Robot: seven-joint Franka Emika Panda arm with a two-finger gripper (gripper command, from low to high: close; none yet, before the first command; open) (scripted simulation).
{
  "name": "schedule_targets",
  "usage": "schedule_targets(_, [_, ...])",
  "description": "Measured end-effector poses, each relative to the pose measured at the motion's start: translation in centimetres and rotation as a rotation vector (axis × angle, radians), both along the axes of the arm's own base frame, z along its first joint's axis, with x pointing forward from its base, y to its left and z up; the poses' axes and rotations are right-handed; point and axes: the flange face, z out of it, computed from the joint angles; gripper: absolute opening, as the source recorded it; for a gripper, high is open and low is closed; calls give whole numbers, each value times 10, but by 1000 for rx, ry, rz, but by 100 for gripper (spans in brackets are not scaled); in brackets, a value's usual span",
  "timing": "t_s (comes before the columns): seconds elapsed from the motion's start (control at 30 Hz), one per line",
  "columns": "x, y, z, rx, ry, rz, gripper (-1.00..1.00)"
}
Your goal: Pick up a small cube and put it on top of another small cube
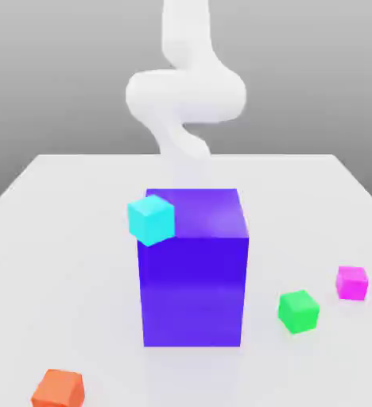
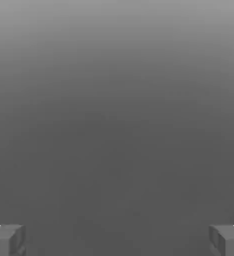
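Exterior view: pink cube [image 1: 352,282] sits just beside the green cube [image 1: 299,310], both off the purple block's [image 1: 194,270] side. Your gripper [image 2: 117,239] is wide open, empty (fingers far apart). Careful: reaching down you could clip the tall block or nudge green.

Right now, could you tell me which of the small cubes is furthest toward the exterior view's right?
The magenta cube. It lies beyond the green cube on that side, while the cyan cube and orange cube lie toward the left.
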Motion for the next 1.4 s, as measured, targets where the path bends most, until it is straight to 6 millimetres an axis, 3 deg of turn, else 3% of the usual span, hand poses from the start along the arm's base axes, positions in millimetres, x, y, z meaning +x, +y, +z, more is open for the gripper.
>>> schedule_targets(0.17, [37,84,-102,-86,145,262,0])
schedule_targets(0.33, [32,168,-207,-184,274,524,0])
schedule_targets(0.5, [-11,238,-312,-296,391,786,0])
schedule_targets(0.63, [-73,283,-391,-403,476,1017,0])
schedule_targets(0.73, [-123,297,-446,-486,538,1175,0])
schedule_targets(0.8, [-137,296,-475,-513,564,1219,0])
schedule_targets(0.97, [-142,295,-529,-519,573,1233,0])
schedule_targets(1.0, [-142,295,-536,-520,573,1233,-100])
schedule_targets(1.23, [-142,295,-536,-521,573,1233,-100])
schedule_targets(1.4, [-142,295,-490,-521,573,1233,-100])
